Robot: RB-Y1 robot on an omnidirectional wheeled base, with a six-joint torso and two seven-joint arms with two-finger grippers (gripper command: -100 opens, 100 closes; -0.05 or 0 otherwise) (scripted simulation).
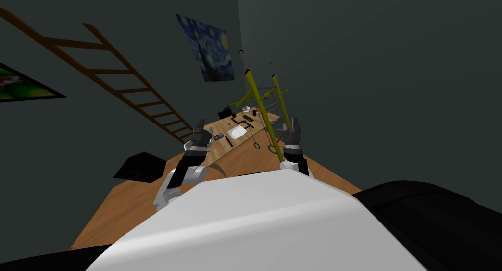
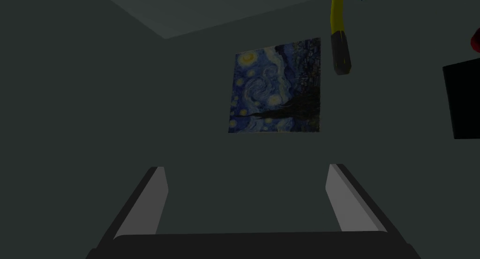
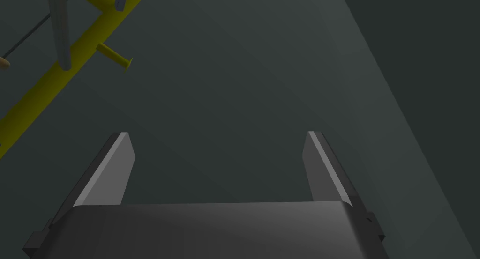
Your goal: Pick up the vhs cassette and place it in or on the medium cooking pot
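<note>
Far ahead in the head view, a wooden table (image 1: 223,144) carries several small dark things (image 1: 241,120) and a white round vessel (image 1: 238,132). They are too small to tell which is the cassette or the pot. My left gripper (image 1: 201,124) is raised in front of me, short of the table's near left corner. Its fingers stand open with nothing between them in the left wrist view (image 2: 246,169). My right gripper (image 1: 293,122) is raised at the same height to the right, also open and empty (image 3: 217,135).
A yellow frame stand (image 1: 264,111) with hanging rings rises between my right gripper and the table; its bar passes near that hand (image 3: 51,87). A brown ladder-like rail (image 1: 122,84) runs along the left wall. A black box (image 1: 139,166) lies on the wooden floor to the left.
</note>
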